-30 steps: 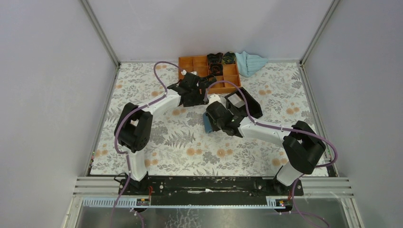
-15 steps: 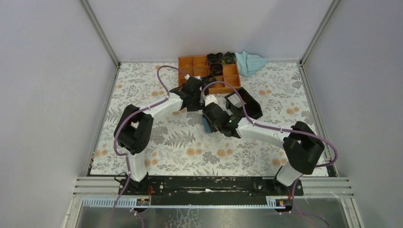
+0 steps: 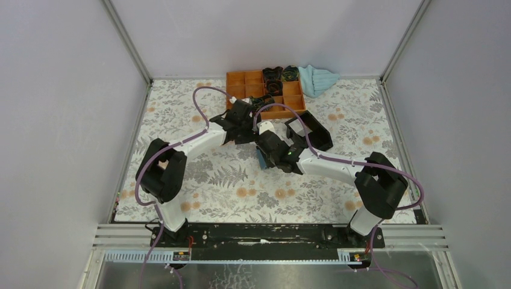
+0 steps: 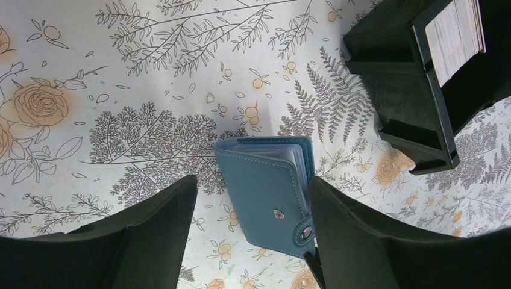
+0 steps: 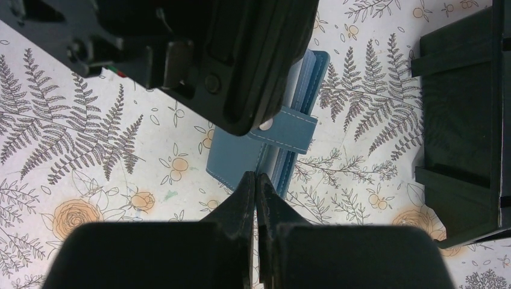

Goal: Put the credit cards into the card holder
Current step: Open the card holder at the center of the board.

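Both fingers of your left gripper (image 4: 253, 180) straddle the card holder (image 4: 265, 192), spread wide, gripping nothing. Its long axis runs along them, clasp toward the wrist.

Left arm (image 3: 202, 137) & right arm (image 3: 330, 166): white tube links, chunky black joint housings. Thin purple cable (image 3: 203, 95) loops along each; small green LED (image 3: 290, 153) lit nr right wrist.
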Action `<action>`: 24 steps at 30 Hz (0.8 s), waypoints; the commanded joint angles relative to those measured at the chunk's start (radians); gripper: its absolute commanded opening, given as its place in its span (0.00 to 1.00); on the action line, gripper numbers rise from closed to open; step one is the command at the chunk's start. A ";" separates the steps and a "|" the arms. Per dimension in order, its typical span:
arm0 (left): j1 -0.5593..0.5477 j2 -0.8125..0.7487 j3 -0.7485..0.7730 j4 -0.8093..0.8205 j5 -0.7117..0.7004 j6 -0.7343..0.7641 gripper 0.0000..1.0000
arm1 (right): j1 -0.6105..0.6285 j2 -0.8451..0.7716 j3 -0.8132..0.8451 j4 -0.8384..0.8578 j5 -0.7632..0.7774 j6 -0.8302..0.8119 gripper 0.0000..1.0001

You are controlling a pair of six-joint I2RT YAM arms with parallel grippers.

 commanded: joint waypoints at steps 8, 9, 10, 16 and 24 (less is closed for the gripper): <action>-0.007 -0.010 -0.039 0.074 0.019 -0.012 0.72 | 0.010 -0.013 0.038 0.013 0.023 0.010 0.00; -0.008 -0.006 -0.039 0.075 0.017 -0.012 0.72 | 0.010 -0.013 0.039 0.014 0.023 0.009 0.00; -0.008 -0.003 -0.040 0.076 0.018 -0.012 0.71 | 0.011 -0.014 0.039 0.014 0.021 0.009 0.00; -0.010 0.011 -0.022 0.080 0.017 -0.015 0.72 | 0.017 -0.007 0.039 0.014 0.015 0.010 0.00; -0.020 0.047 0.003 0.080 0.023 -0.015 0.70 | 0.021 -0.003 0.045 0.010 0.017 0.012 0.00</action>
